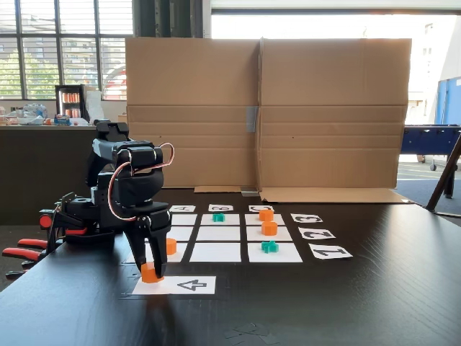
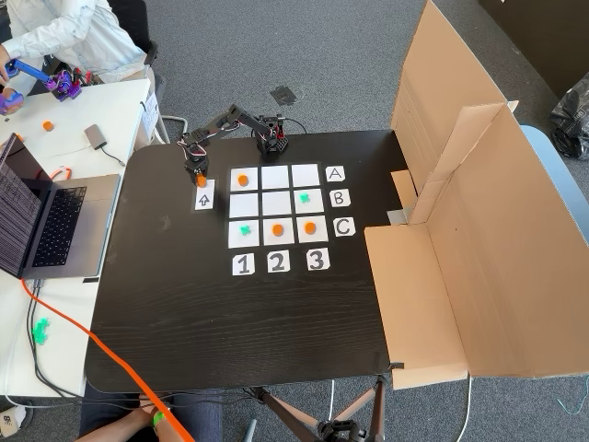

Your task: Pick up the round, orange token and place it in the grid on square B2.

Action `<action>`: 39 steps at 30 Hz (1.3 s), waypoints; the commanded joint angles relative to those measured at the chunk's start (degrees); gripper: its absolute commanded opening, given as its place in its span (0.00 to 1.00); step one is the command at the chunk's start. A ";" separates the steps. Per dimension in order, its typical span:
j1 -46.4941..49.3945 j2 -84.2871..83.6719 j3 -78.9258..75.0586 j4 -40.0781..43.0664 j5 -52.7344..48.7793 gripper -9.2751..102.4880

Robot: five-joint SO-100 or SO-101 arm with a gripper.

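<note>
My gripper points down over the left end of the white arrow sheet, with its fingers shut around a round, orange token low at the sheet's surface. From above, the same token sits under the gripper, left of the grid. Square B2, the middle cell, is bare. Other orange tokens lie on grid cells. Teal cross pieces fill two more.
A tall cardboard wall stands behind the grid. Number labels and letter labels edge it. Red-handled clamps hold the arm's base at the table edge. A laptop sits on the white side table.
</note>
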 commanded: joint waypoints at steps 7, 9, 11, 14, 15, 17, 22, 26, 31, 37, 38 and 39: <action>2.55 14.85 -0.18 0.09 0.88 0.08; 3.16 17.75 -0.18 0.26 0.97 0.08; 3.69 19.95 0.00 0.26 0.97 0.08; 4.39 21.62 0.09 0.35 0.88 0.08; 4.48 21.97 0.09 0.35 0.88 0.08; 4.66 22.50 0.09 0.35 0.79 0.08; 4.75 23.29 0.09 0.35 0.88 0.08; 3.43 24.87 0.26 0.35 0.97 0.08; -2.02 30.06 5.19 0.35 0.88 0.08; -14.94 37.97 14.50 0.35 1.76 0.08; -17.49 39.02 15.82 0.44 2.20 0.08; -20.30 40.08 17.23 0.44 2.81 0.08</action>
